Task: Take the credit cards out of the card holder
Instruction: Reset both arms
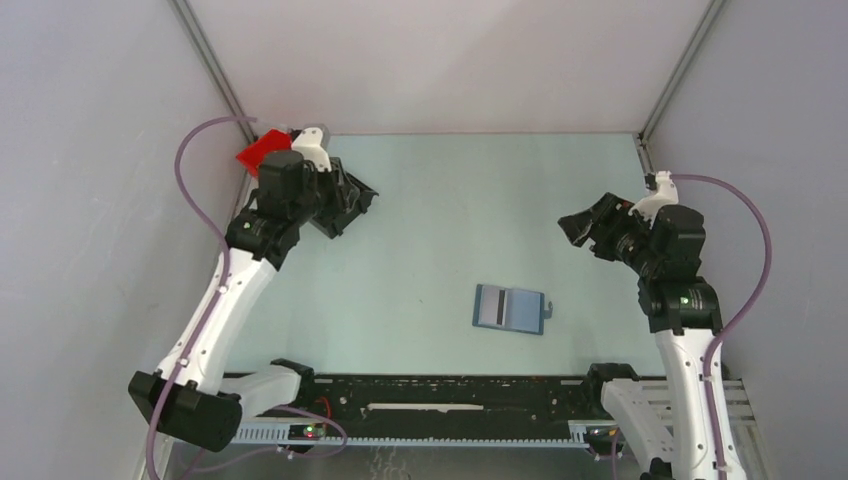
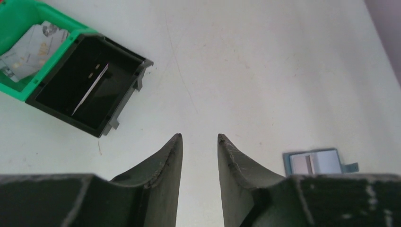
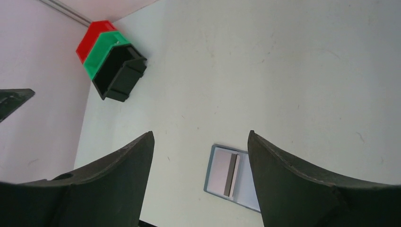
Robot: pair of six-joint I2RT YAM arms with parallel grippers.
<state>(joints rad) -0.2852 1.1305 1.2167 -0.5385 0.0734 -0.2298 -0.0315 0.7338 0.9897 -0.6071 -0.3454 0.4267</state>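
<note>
Credit cards (image 2: 29,46) in green bin (image 2: 19,13), black bin (image 2: 124,98) and card holder (image 1: 522,311)

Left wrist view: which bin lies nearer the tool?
The black rectangular plastic bin, a thin pale card inside; the green plastic bin sits beyond it, farther off.

Card holder (image 1: 525,312): slate-blue, lying spread open and flat, its small tab (image 1: 548,306) pointing away from the black bin (image 2: 116,47). It is sitting well apart from that bin, to the bin's right and lower in the top view.

Pale grey card (image 1: 484,306) with a dark stripe is lying flat on the holder half nearer the bin, not yet out.

Thin card (image 2: 90,90) is standing on edge, tilted, inside the black bin.

Pale printed card (image 2: 28,47) is lying in the green bin (image 2: 19,14) touching the black bin.
</note>
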